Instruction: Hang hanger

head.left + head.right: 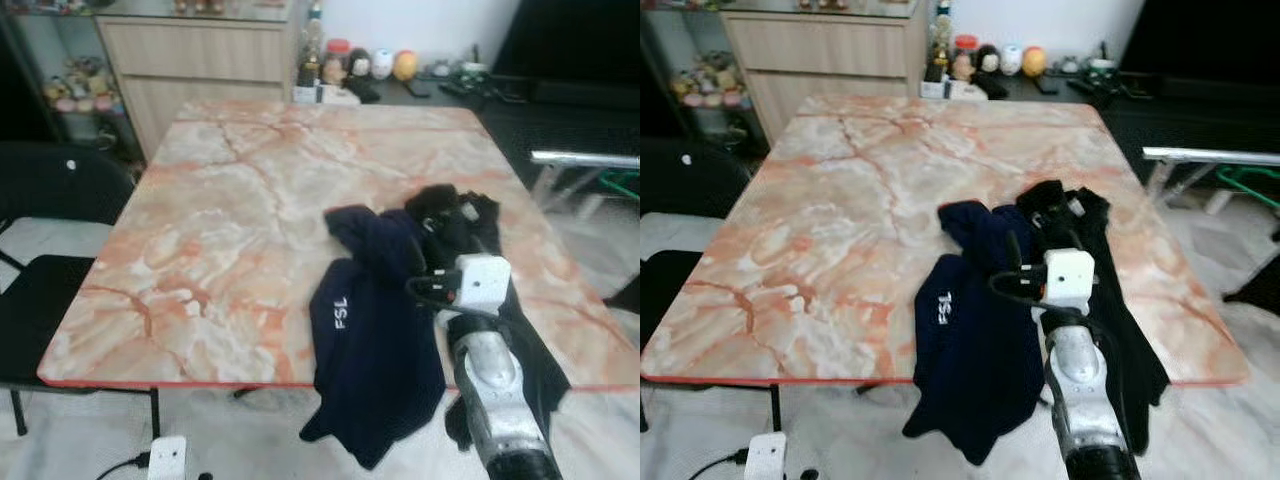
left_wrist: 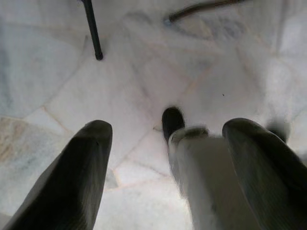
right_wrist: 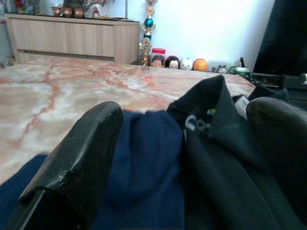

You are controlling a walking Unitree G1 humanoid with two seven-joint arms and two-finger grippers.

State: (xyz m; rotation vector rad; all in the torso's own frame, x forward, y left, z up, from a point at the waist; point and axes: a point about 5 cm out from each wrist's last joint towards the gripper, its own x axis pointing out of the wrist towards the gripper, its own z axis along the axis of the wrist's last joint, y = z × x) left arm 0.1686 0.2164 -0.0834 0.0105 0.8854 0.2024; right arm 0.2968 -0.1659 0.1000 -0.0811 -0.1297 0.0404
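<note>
Since the green hanger is over by the metal rack at the right edge, I judge the task barely begun; gripping and hanging are both left.

Left eye view: marble table [image 1: 220,230] fills the centre, navy garment [image 1: 375,350] w/ "FSL" print drapes over its near edge at lower centre, black garment [image 1: 470,235] just right of it, touching. My right arm comes up from lower right, right gripper [image 3: 187,158] aimed at the clothes. Black chair [image 1: 50,290] at left edge.

Right eye view: same layout, nothing new.

Left wrist view: left gripper [image 2: 168,163] fingers spread, empty, hanging over pale floor tiles [image 2: 144,72].

Right wrist view: fingers apart, holding nothing, navy and black cloth between them. Whether there's a hanger under the cloth, can't tell.
</note>
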